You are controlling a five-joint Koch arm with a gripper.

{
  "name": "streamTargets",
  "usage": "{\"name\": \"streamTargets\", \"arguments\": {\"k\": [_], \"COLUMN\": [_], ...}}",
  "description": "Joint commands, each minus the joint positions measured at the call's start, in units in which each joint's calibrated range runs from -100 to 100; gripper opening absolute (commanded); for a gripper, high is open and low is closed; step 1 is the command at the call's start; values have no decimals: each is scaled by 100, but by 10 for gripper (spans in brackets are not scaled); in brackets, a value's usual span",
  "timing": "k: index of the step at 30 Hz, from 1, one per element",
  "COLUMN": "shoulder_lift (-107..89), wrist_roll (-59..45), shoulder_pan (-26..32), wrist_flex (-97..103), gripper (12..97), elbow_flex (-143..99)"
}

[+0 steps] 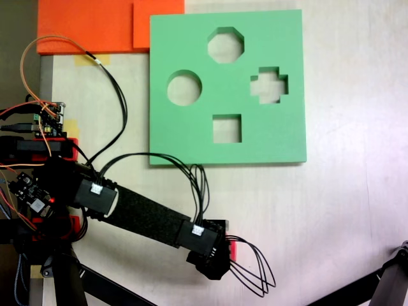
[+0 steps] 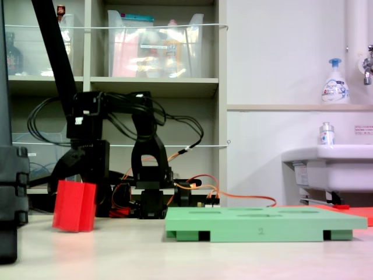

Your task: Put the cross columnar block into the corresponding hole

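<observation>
In the gripper, tilted fluted red cross columnar block, tool above.

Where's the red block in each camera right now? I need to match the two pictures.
Top-down fixed view: red block is a sliver at lower centre, mostly hidden under the arm's head.
Side fixed view: red block is held tilted in the gripper at left.
Shared landmark: green board.

A: Background? 
B: Orange foam sheets at the tabletop edge; shelf unit with clear bins.
A: Right side?
B: White sink, soap dispenser bottle on the ledge above.
</observation>
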Motion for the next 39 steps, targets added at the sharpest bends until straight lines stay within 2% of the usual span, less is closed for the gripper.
{"name": "streamTargets", "arguments": {"k": [1,11,22,30,39], "shoulder_lift": [-495,-2855,-4504,-4098,-3023], "wrist_roll": [-5,147,1045,2042,2623], "shoulder_pan": [-54,137,1045,1895,2466], "wrist_flex": [-531,-1253,-1253,-1166,769], "gripper": [253,253,256,254,254], "elbow_flex": [15,25,15,55,85]}}
